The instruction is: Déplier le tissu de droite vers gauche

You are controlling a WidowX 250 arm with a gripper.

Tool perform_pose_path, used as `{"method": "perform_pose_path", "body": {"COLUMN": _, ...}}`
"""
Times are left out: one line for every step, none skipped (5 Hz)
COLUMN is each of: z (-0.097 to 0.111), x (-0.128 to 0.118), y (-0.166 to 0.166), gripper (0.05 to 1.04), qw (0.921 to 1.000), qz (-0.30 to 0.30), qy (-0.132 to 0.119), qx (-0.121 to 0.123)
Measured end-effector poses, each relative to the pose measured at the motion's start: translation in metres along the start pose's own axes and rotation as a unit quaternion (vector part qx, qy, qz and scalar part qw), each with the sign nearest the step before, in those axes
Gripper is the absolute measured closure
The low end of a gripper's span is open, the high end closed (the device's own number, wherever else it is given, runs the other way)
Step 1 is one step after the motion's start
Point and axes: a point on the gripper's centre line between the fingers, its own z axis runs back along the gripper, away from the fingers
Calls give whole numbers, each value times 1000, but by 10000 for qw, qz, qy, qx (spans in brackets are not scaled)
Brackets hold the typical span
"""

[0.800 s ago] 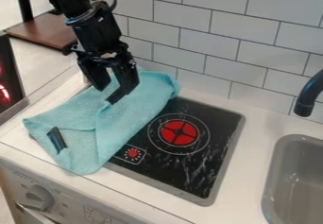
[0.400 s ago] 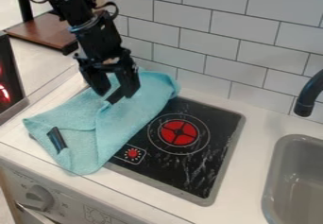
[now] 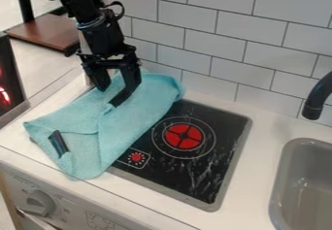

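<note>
Teal cloth [image 3: 120, 127] is on the counter [image 3: 259, 141] at approx 9 o'clock in the cam view, folded over itself w/ one side overlapping the black hob [image 3: 224, 122]. Gripper [image 3: 110, 96] is over its upper part, pincer spread w/ a gap btwn the tips. Dark strip [image 3: 58, 144] lies on the cloth's 8 o'clock end, sink [image 3: 279, 175] at 4.

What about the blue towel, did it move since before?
No. The blue towel is in the same spot: its edge lies just as close beside the red burner as it did before.
</note>
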Motion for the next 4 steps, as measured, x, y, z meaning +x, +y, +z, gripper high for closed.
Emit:
{"method": "perform_pose_path", "body": {"z": 0, "x": 1, "y": 7, "gripper": 85, "qw": 9998, "qz": -7, "qy": -35, "qx": 216}}
{"method": "perform_pose_path", "body": {"z": -2, "x": -1, "y": 9, "gripper": 85, "qw": 9996, "qz": -34, "qy": 51, "qx": 293}}
{"method": "perform_pose_path", "body": {"z": -16, "x": -7, "y": 8, "gripper": 88, "qw": 9992, "qz": -89, "qy": 325, "qx": 237}}
{"method": "perform_pose_path", "body": {"z": -20, "x": -8, "y": 11, "gripper": 161, "qw": 9989, "qz": -56, "qy": 363, "qx": 306}}
